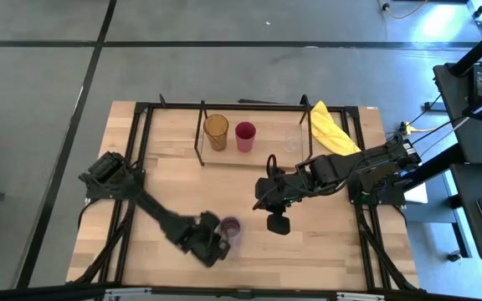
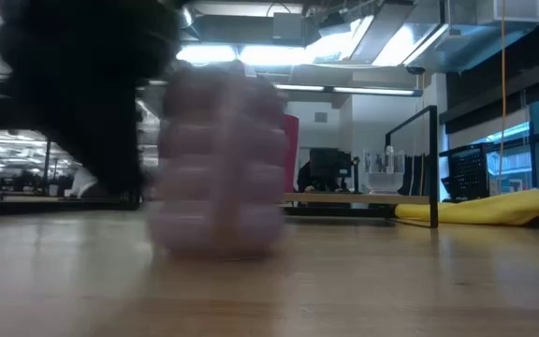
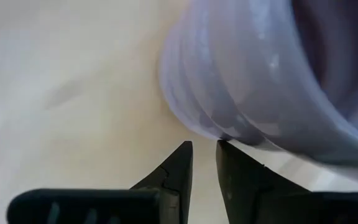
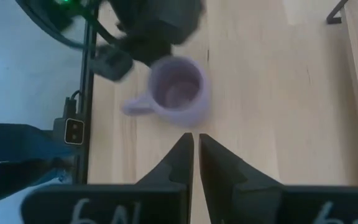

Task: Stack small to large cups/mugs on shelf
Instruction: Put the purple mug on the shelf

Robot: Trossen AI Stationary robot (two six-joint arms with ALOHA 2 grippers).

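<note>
Lavender ribbed mug with a handle (image 1: 230, 227) sits near the wooden surface's (image 1: 325, 242) front edge, left gripper (image 1: 217, 244) touching it, jaws slightly parted, gripping nothing. Right gripper (image 4: 195, 144) hovers nearby, jaws nearly closed. I'd square up first, then pinch the rim.

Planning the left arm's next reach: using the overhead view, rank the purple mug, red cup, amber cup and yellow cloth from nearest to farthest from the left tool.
1. Purple mug, right beside the left tool.
2. Amber cup, shelf's left.
3. Red cup, beside it.
4. Yellow cloth, far right.
</note>
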